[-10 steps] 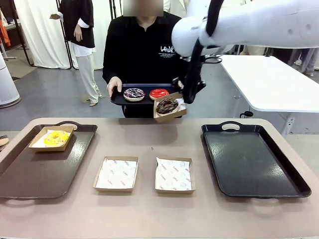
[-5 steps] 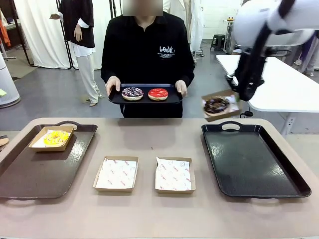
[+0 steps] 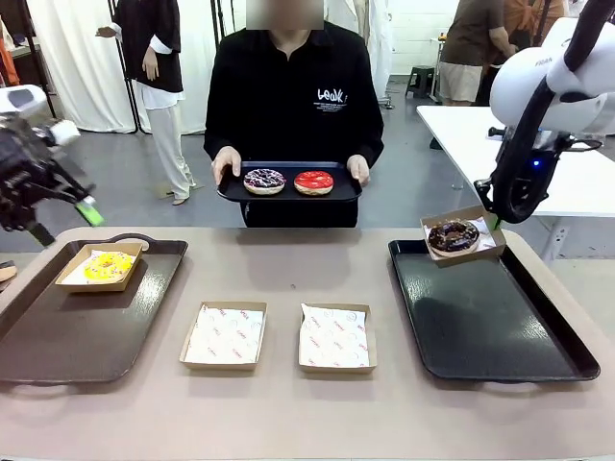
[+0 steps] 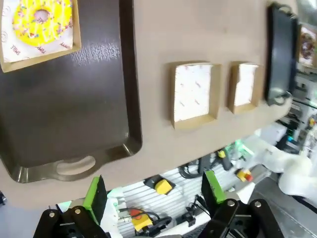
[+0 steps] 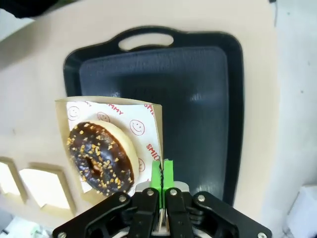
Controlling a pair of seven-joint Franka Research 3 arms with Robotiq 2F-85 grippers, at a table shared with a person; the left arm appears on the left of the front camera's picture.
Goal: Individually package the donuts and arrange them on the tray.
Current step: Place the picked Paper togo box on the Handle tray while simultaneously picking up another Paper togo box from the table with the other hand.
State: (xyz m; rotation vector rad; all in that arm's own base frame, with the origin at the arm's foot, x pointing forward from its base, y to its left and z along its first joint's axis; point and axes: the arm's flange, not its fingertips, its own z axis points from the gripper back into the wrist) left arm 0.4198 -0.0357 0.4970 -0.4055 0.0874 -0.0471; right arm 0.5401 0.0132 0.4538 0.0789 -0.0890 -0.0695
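Nearest, an empty box [image 3: 224, 336] and a second empty box [image 3: 334, 337] are lying side by side on the table [image 3: 288, 423], left of the black tray [image 3: 480, 327] and apart from it. Farther left of the black tray, at the table's other end, the brown tray [image 3: 58, 336] is carrying the yellow donut [image 3: 108, 266], which is sitting in the corner box [image 3: 69, 275] at its far edge.

Over the black tray's far-left corner, the right gripper [image 3: 497, 223] is holding the held box [image 3: 466, 257] in the air, its green pads pressed together on that box's rim. The chocolate donut [image 3: 454, 236] is resting inside on the printed paper, with the box tipping slightly and not touching the black tray.

Far left of the black tray, above the brown tray's far end, the left gripper [image 3: 65, 223] is hanging in the air with its fingers spread wide and nothing between them.

Beyond the table, left of the black tray's far end, a person's hands [image 3: 225, 161] are gripping a serving tray [image 3: 288, 195]. The red donut [image 3: 313, 181] is lying on it nearer the black tray, with the purple donut [image 3: 263, 180] just beside it on the far side.
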